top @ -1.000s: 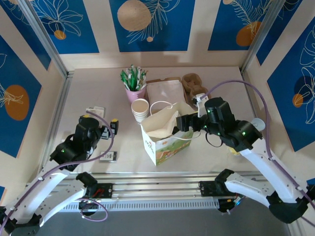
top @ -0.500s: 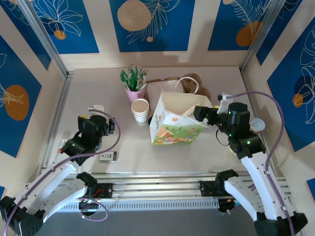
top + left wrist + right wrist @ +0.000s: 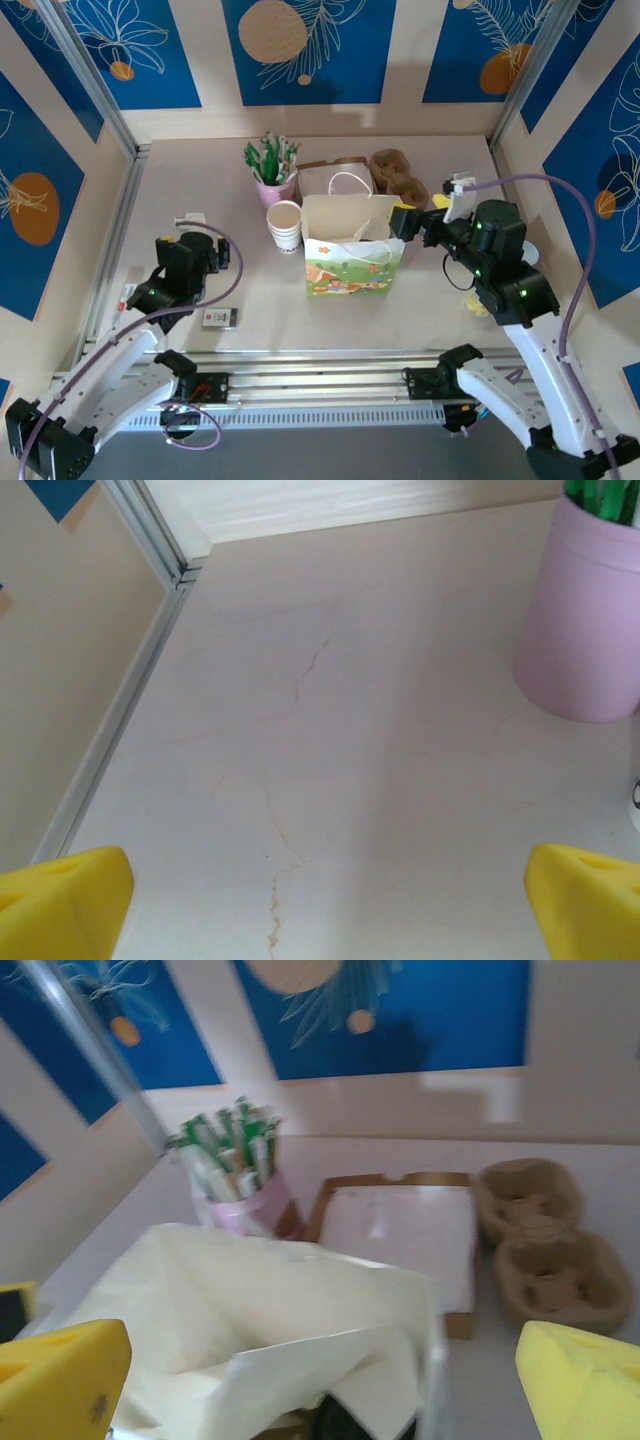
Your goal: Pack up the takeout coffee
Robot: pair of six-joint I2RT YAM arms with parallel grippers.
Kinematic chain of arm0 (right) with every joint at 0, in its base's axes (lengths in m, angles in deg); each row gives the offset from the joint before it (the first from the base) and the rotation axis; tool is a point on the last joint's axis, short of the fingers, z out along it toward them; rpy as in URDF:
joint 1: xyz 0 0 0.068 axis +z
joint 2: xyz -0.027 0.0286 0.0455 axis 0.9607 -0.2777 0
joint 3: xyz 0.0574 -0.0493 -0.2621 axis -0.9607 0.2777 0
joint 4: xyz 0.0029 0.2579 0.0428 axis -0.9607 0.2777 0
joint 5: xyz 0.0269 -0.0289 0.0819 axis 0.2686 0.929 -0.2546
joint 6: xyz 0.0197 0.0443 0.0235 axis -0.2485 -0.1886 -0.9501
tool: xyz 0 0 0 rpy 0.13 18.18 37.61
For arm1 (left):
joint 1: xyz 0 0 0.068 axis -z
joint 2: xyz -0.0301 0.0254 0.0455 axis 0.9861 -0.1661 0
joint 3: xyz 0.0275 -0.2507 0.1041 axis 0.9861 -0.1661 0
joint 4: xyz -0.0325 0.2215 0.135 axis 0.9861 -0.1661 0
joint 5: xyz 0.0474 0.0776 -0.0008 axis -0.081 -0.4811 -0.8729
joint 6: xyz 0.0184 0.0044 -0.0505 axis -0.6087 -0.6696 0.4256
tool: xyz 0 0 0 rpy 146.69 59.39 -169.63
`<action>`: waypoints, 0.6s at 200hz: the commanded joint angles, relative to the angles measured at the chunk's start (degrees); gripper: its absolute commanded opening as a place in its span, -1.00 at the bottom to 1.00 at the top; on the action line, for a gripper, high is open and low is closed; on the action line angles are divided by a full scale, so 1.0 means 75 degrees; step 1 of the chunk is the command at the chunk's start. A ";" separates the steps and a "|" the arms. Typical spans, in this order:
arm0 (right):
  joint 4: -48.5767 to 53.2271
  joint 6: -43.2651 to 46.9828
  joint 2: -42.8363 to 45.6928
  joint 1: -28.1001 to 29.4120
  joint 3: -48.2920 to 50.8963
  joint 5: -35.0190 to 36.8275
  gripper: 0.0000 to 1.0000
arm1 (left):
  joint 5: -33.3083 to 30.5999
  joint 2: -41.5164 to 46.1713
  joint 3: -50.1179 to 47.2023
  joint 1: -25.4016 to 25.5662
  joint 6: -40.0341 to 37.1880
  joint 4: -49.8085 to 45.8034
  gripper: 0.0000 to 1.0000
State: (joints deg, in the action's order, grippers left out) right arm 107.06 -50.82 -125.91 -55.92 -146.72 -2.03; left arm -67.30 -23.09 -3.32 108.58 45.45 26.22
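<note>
Nearest you, left of the bag and well apart from it: left gripper [image 3: 322,896], jaws spread wide, nothing between them, bare tabletop under it. A small dark packet [image 3: 220,318] lies on the table near it.

Right gripper [image 3: 320,1380] is also wide open and empty. It sits at the upper right edge of the upright cream paper bag with the printed cartoon front [image 3: 355,270], looking down into the mouth. Whether it touches the rim, you can't tell.

The small cream-white paper cup with the round black plastic lid: can't confirm its place. A dark patch [image 3: 345,1422] low inside the bag mouth may be that lid; the frame is too blurred to tell. So no call on the cup's axis. The right arm is the one that reaches the bag.

The bag stands mouth up with only its back handle raised. Its inside is otherwise cream paper folds.

Just left of the bag: a stack of lidless cream paper cups [image 3: 285,225].

Behind the bag to its left: a pink cup [image 3: 274,188] holding green-white sticks [image 3: 270,158].

Straight behind the bag: a flat brown tray [image 3: 390,1178] lined with white paper.

Behind it to the right: brown pulp cup carriers [image 3: 398,172], wells empty.
</note>
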 commanded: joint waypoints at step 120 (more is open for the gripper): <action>-0.7626 0.0594 -0.3642 -0.2472 0.4602 0.1253 0.98 | 0.1135 -0.2355 -0.0991 -0.2500 0.0339 0.3781 1.00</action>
State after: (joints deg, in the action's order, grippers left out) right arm 67.59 -50.51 -148.86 -75.07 -115.23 8.13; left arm -61.70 -38.56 -8.41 93.04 46.81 45.67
